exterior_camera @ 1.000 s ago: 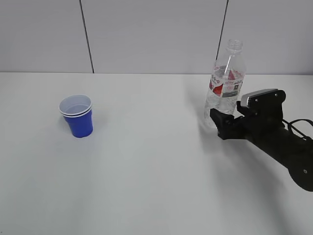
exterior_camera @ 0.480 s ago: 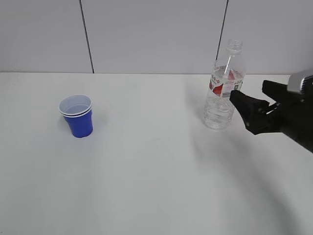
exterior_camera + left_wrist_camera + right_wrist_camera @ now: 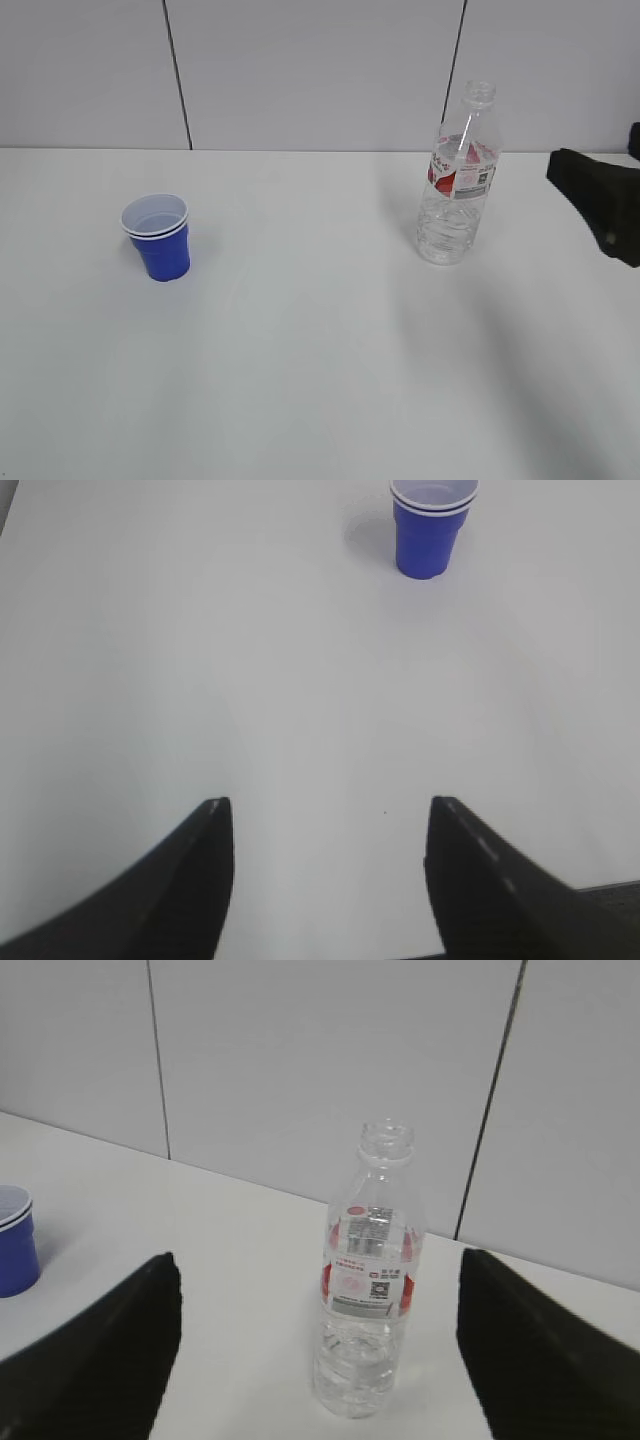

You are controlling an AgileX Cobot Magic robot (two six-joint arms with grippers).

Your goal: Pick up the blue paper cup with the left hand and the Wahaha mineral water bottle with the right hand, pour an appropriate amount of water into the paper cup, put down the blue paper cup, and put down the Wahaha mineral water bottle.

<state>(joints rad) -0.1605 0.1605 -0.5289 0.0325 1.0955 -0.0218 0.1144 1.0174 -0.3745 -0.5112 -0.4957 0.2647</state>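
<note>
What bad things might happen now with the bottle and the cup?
1. The bottle is tall, thin and has no cap. A bump from the right arm, which is close beside it, might tip it and spill its water.
2. The cup stands open and looks light. A nudge from the left gripper might knock it over.

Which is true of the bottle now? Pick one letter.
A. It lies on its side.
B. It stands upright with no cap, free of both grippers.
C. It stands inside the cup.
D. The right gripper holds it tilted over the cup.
B: the bottle stands upright on the table with an open neck, and the right gripper is open, clear of it.
</note>
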